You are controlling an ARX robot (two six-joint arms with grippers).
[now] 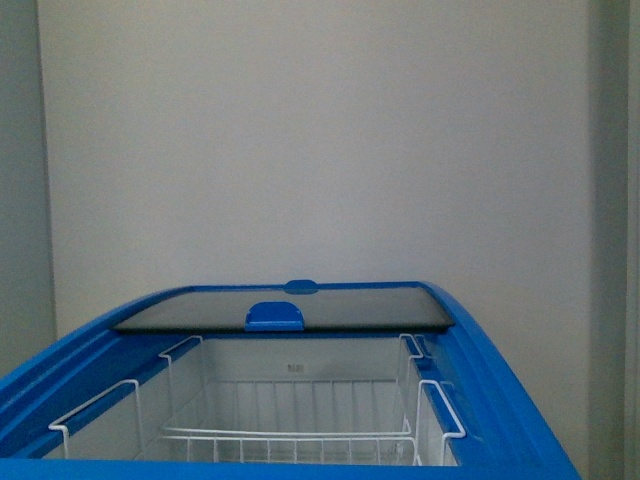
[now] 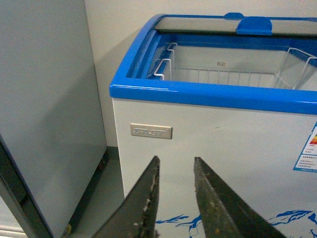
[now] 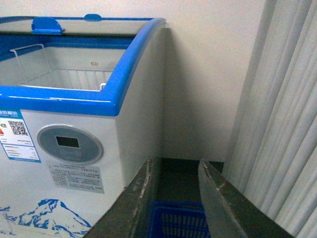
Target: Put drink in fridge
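Note:
The fridge [image 1: 500,400] is a white chest cooler with a blue top rim. Its glass lid [image 1: 290,305] is slid to the back, so the white wire basket [image 1: 290,430] inside shows and looks empty. No drink shows in any view. My left gripper [image 2: 176,161] is open and empty, low in front of the fridge's white front wall [image 2: 223,139]. My right gripper [image 3: 178,162] is open and empty, beside the fridge's right front corner [image 3: 133,129], near its oval grey control panel [image 3: 69,144]. Neither arm shows in the front view.
A grey cabinet [image 2: 49,109] stands close to the fridge's left side. A blue plastic crate [image 3: 173,220] sits on the floor right of the fridge, under my right gripper. A pale curtain [image 3: 282,124] hangs on the right. A plain wall [image 1: 320,140] is behind.

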